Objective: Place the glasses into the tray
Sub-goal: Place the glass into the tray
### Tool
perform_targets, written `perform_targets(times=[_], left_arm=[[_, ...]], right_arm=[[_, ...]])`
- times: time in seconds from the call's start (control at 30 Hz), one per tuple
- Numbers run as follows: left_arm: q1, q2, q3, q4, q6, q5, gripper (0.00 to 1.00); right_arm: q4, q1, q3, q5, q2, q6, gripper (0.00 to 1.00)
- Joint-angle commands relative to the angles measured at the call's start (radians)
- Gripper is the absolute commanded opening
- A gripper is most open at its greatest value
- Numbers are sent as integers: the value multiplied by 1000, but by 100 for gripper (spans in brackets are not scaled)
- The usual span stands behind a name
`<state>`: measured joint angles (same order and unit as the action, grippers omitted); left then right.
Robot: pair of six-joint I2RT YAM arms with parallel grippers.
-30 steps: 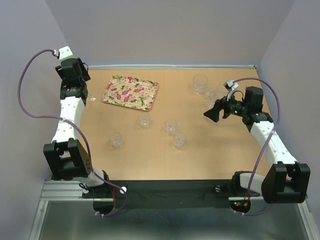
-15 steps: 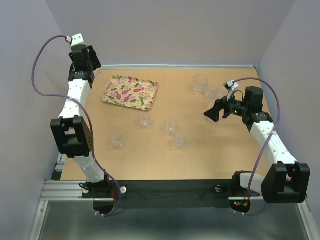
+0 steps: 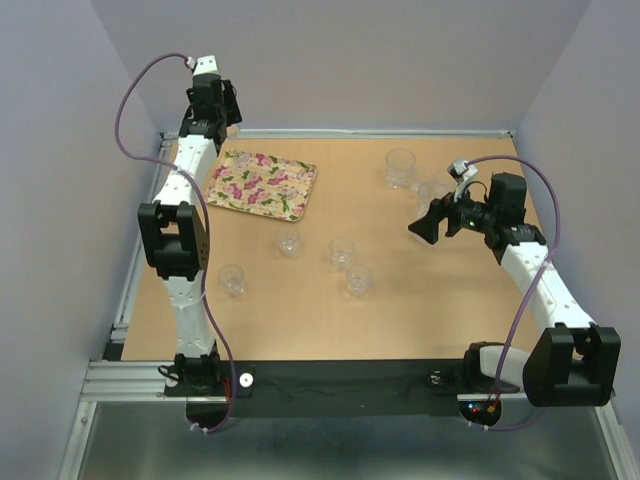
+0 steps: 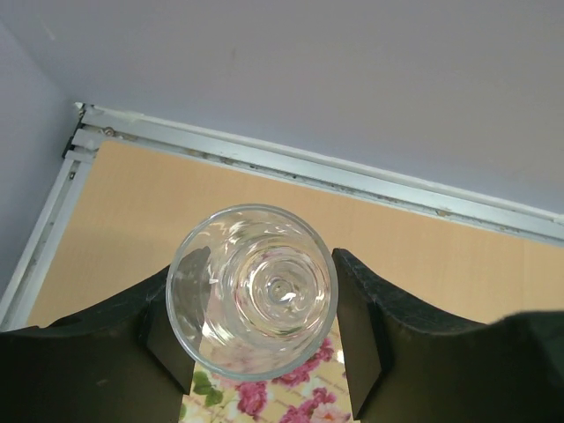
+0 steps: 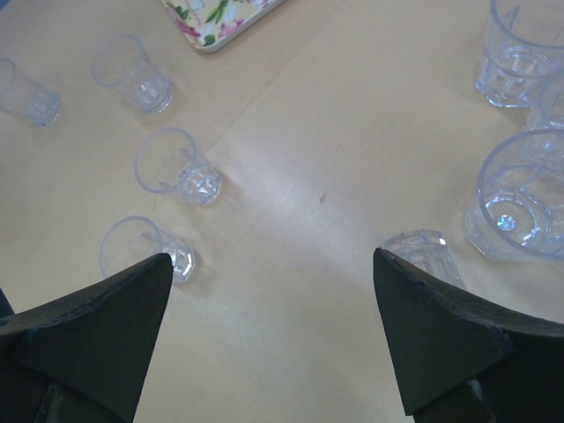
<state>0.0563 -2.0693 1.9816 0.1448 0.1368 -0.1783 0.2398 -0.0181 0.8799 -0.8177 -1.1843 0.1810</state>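
Carrying everything: tan bench point(image 3: 420, 310), metal rail point(image 4: 308, 172) along its far edge. Flowered tray point(image 3: 261, 185) lies flat near the far-left corner. Left fingers point(image 4: 388, 352) partway apart, clamped on either side of one clear glass point(image 4: 251, 291), upright, held in the air over the tray's far edge, close to the rail. Right fingers point(image 5: 97, 335) spread wide, gripping nothing, above the bench's right side. Four glasses point(image 3: 342, 251) stand loose mid-bench; bare bench between them and the tray. At least three more glasses point(image 5: 520, 194) crowd near the right fingers, toward the far-right corner.
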Motion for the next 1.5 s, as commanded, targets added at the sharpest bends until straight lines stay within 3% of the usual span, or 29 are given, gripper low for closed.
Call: perform_targets(times=[0.0,0.83,0.97,1.23,1.47], left_arm=[[16,-1,115,-27,-14,-38,34],[50,-138,255,41,-97,-131,36],[50,-149,261,44,-105,-139,40],[50,-150,264,42,-95,-121,65],[50,-132,264,41,-94,-109,78]], right_arm=[[-13,1,-16,2,2,15,100],[0,1,-7,3,-5,21,100],[1,1,-7,3,-6,20,100],[3,1,-6,9,-3,23,100],[3,1,-7,11,0,25,100]])
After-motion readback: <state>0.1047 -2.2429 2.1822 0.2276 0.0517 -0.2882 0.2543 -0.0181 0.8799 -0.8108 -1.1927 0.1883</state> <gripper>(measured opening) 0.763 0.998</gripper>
